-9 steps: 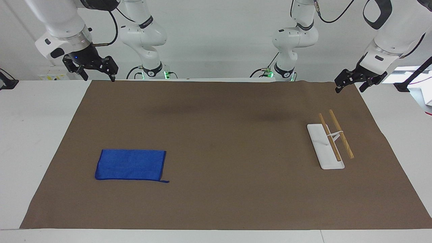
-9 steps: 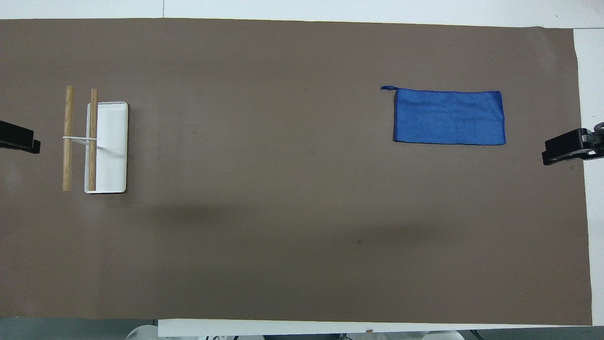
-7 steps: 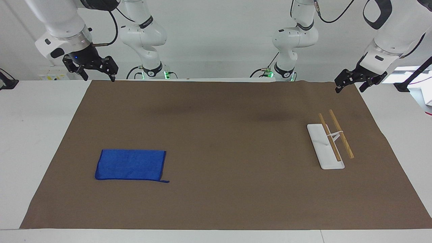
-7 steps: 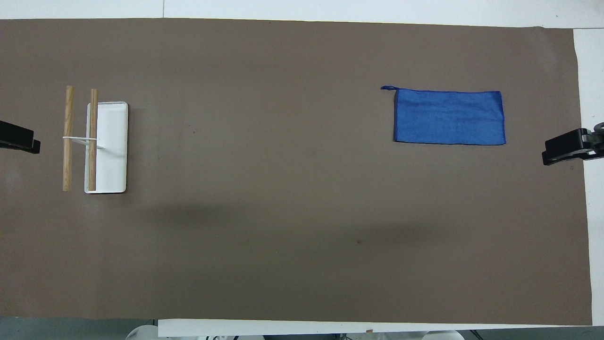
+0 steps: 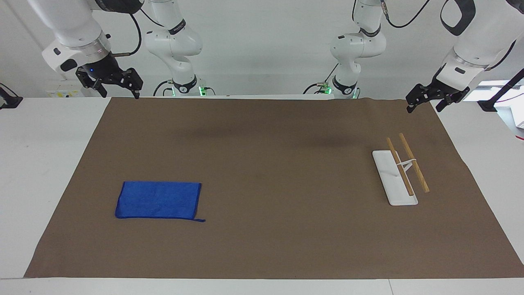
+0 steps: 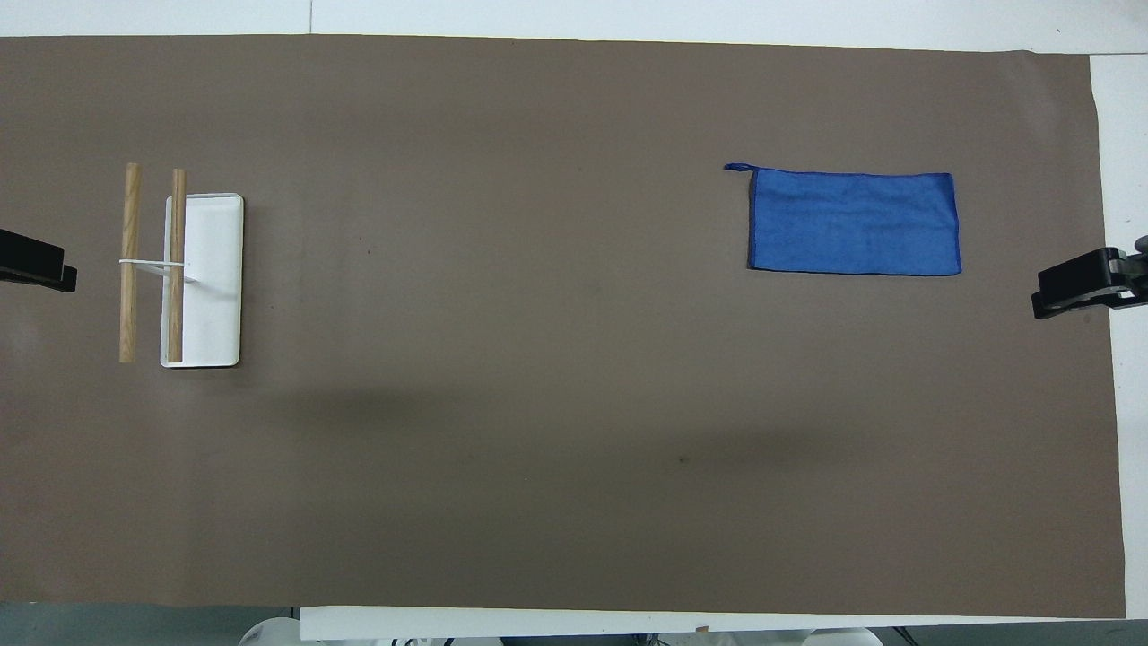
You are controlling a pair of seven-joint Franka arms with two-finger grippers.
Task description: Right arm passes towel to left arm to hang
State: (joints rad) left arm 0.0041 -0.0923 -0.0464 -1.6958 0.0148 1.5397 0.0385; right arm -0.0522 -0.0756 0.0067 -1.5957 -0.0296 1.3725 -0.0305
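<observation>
The blue towel (image 5: 158, 200) lies flat on the brown mat toward the right arm's end of the table, with a loose thread at one corner; it also shows in the overhead view (image 6: 854, 222). My right gripper (image 5: 119, 94), with the blue light, hangs open and empty in the air over the mat's edge at the right arm's end, well apart from the towel. Its tip shows in the overhead view (image 6: 1072, 292). My left gripper (image 5: 424, 105) hangs open and empty over the mat's corner at the left arm's end, and waits; its tip shows in the overhead view (image 6: 36, 267).
A towel rack with a white base (image 5: 387, 174) and two wooden bars (image 5: 414, 163) stands toward the left arm's end; it also shows in the overhead view (image 6: 215, 296). The brown mat (image 5: 270, 172) covers most of the white table.
The right gripper has shifted very slightly in the air. The towel, the rack and the left arm have not moved.
</observation>
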